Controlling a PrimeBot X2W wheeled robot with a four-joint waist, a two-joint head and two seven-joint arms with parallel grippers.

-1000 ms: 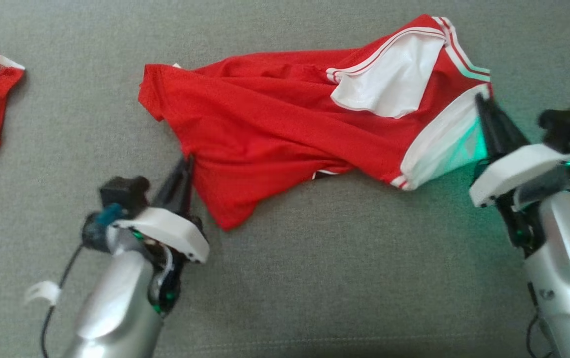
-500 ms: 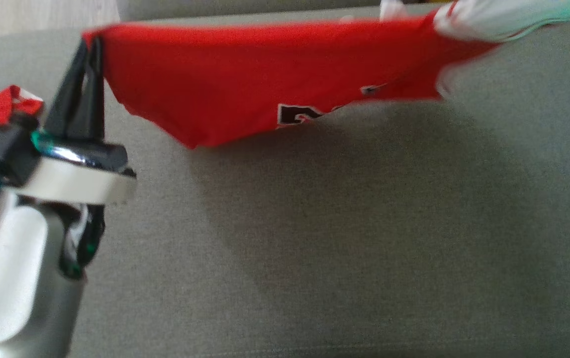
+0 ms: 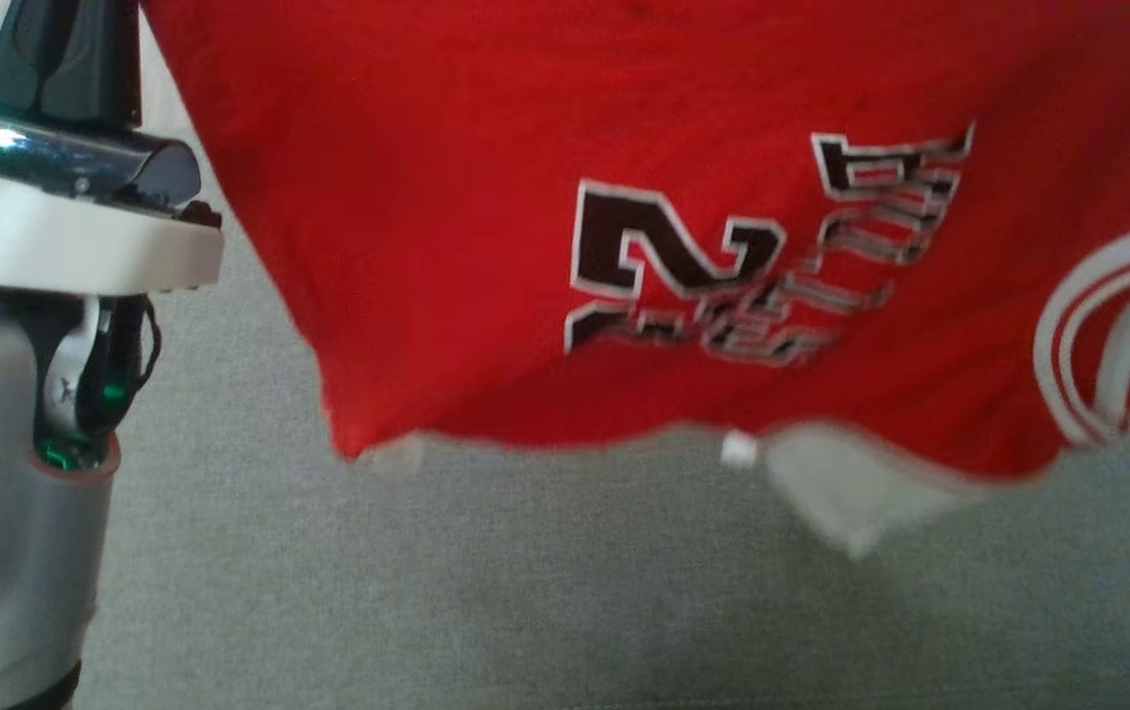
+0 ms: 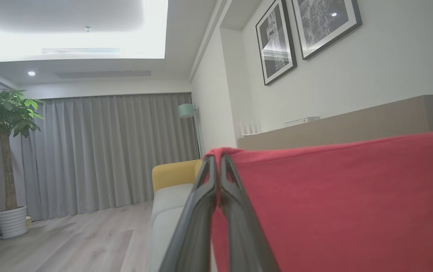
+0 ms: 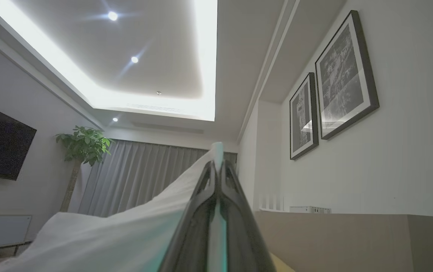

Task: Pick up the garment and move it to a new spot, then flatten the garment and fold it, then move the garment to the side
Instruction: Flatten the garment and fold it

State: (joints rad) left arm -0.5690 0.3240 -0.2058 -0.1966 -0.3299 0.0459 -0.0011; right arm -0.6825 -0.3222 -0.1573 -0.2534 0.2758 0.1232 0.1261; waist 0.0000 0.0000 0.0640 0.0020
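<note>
Lifted off the grey fabric surface where it lay crumpled a second ago, the garment now hangs in the air as a broad red sheet (the head camera has tipped too, so part of that shift belongs to the view). Its number print faces the head camera, and its lower hem appears to hang clear of the surface. The left hand is pinched tight on a red corner, with cloth bunched over its tips. The right hand is clamped just as firmly on a white edge. Holding two corners high and apart probably lets the garment's own weight pull out the creases before it is carried to a new spot.
</note>
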